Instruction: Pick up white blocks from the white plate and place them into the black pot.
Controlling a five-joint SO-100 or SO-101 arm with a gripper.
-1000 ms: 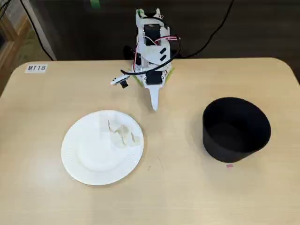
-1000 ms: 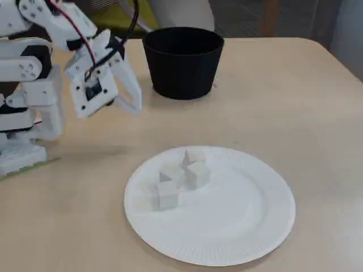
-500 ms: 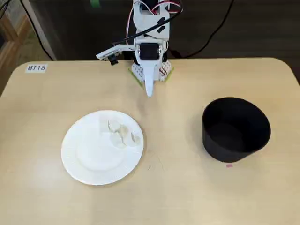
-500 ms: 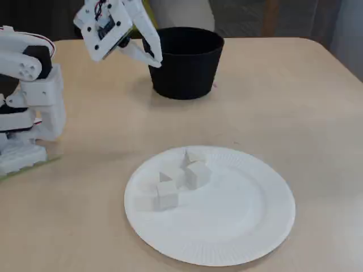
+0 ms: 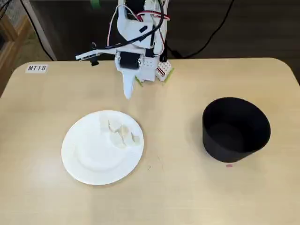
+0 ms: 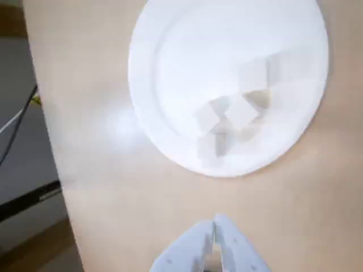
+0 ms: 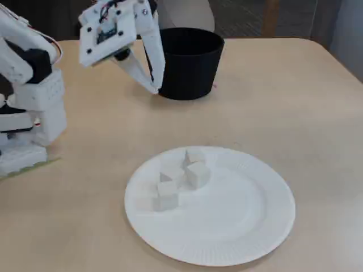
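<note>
Several small white blocks lie bunched on the white plate, toward the rim nearest the arm. In the wrist view they are blurred blocks on the plate below the camera. The black pot stands apart from the plate, its inside dark. My gripper hangs in the air between the arm base and the plate, pointing down, its fingers shut together with nothing between them.
The arm's white base stands at the table's back edge with cables behind it. A label reading MT18 is stuck near the table's corner. A small pink mark lies beside the pot.
The arm has risen and swung left in the fixed view that looks down, bringing the gripper closer over the plate's side. Fingers stay shut. Blocks, plate and pot have not moved.
</note>
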